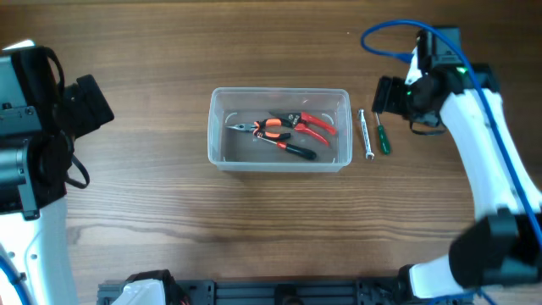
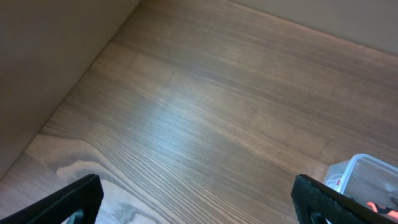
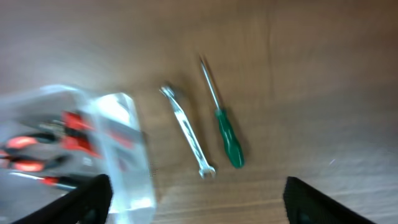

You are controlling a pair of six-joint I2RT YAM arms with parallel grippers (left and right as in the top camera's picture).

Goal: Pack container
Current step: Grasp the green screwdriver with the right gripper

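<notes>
I see the wooden table (image 1: 279,220) carrying three things: the container (image 1: 254,91) mid-table — a wrench (image 1: 366,135) and green screwdriver (image 1: 382,135) just beside it.

Likely a robot lab — wood-grain table (image 1: 271,220), plain wall (image 2: 37,50), black mounting rail (image 1: 279,293)

On the desk (image 1: 152,212), near the middle, the container (image 1: 279,165); inside it pliers (image 1: 269,130) and cutters (image 1: 312,124); just right of it a wrench (image 1: 367,135), then a screwdriver (image 1: 382,135), side by side
</notes>
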